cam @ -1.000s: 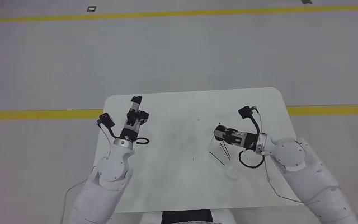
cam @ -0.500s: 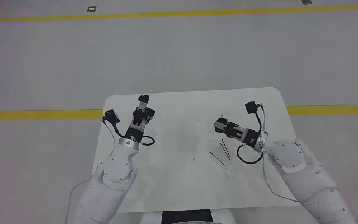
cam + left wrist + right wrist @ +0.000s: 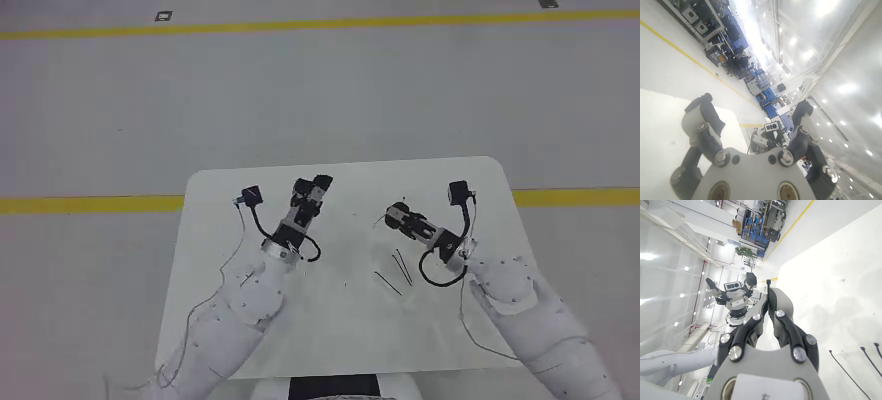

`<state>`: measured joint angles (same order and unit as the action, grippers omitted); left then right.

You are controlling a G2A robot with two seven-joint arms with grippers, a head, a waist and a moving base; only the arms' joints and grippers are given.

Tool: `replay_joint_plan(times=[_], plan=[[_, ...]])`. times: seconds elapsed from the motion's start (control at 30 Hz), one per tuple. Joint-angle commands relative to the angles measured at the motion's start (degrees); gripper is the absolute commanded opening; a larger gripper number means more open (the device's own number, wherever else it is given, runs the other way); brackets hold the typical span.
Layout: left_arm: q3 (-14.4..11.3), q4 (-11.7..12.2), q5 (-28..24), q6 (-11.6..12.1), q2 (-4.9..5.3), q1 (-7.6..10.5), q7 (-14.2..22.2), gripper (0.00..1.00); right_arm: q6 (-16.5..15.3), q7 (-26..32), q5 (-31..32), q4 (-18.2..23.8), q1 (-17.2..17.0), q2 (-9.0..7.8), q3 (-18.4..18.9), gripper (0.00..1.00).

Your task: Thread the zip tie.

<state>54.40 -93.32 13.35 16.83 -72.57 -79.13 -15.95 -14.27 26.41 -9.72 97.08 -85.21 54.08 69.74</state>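
Observation:
My right gripper (image 3: 769,294) is shut on a black zip tie (image 3: 768,289), which stands upright between the pads with its head sticking out past the fingertips. In the top view this right gripper (image 3: 394,214) is held above the white table (image 3: 450,180), right of the middle. My left gripper (image 3: 755,106) is open with nothing between its fingers. From above, the left gripper (image 3: 312,189) sits left of the middle, facing the right one across a gap. The right wrist view shows the left gripper (image 3: 732,289) farther off, with its fingers spread.
Three loose black zip ties (image 3: 396,270) lie on the table just in front of my right gripper; they also show as zip ties (image 3: 848,372) in the right wrist view. Yellow floor lines (image 3: 100,204) run beyond the table's edges.
My left arm has swung right, bringing its open gripper toward the table's middle. My right gripper has shifted slightly back and turned toward the left one, still holding the zip tie.

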Motion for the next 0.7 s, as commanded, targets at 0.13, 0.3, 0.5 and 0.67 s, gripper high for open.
replay_joint_plan(times=[0.13, 0.3, 0.5, 0.67], plan=[[0.02, -0.02, -0.04, -0.03, 0.02, -0.03, 0.16, 1.00, 0.00, 0.00, 0.00, 0.01, 0.00, 0.00, 0.01, 0.00], [-0.37, 0.80, 13.09, 2.65, 0.73, 0.98, 5.37, 1.00, 2.04, -1.92, -2.30, -0.45, 0.77, 0.63, -0.76, 0.00], [-2.20, 0.70, 32.89, 2.65, 2.38, 2.24, 6.62, 1.00, 4.59, -1.88, -5.79, -2.07, 2.51, 1.40, -1.50, 0.00], [-3.33, 1.09, 36.53, 2.65, 3.27, 2.56, 5.72, 1.00, 5.24, -1.06, -7.78, -2.60, 2.90, 1.62, -1.81, 0.00]])
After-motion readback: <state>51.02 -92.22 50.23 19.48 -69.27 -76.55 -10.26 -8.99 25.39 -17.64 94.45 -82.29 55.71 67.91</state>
